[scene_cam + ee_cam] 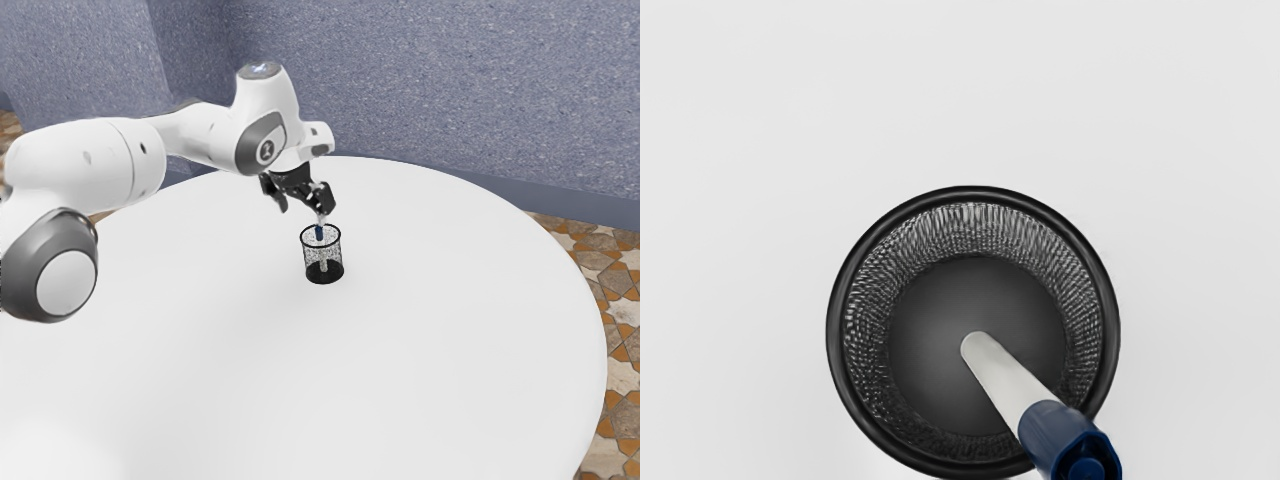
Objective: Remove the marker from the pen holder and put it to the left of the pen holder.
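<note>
The worktop (400, 390) is big, round and white, and it holds up the thing I need. It looks flat, so a marker can lie down on it, though a round one might roll. My arm (85, 165) reaches out over it, so that my pincer (302, 213) can come at the holder (840, 330) from above. That makes sense, as the holder's way in is at the top and its mesh wall goes all around.

My pincer is spread wide and pinches nothing. One finger (326, 200) is near the marker's top; I can't tell if they touch. I think the gap is there so the marker can fit in it.

The holder stands upright on its flat bottom, under my hand. The marker (1005, 375) is inside it, a bit tipped, with its pale end down near the middle. Its blue cap (319, 233) is up top, and that is the best bit to pinch. I should get the cap between both fingers, squeeze softly and lift straight up, or the holder could tip over. Then the marker goes down on the holder's left.
</note>
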{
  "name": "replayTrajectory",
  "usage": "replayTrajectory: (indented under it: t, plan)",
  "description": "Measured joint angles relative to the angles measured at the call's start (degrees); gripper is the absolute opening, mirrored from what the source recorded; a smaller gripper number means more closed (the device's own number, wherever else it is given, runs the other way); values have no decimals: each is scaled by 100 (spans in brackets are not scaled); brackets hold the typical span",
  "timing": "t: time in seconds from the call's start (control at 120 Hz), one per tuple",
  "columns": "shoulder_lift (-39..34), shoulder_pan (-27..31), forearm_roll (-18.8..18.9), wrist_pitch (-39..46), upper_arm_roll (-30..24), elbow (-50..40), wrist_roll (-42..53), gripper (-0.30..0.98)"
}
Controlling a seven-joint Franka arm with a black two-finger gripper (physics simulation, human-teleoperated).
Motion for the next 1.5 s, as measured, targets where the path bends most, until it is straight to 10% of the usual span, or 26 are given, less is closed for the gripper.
replayTrajectory:
  t: [0.6, 1.083, 1.5]
  plan:
    - [136, -103, -295, 570, -5, -350, -190, 68]
    - [98, -96, -288, 609, -8, -348, -201, 5]
    - [-617, -202, -197, 626, 28, -949, -363, -9]
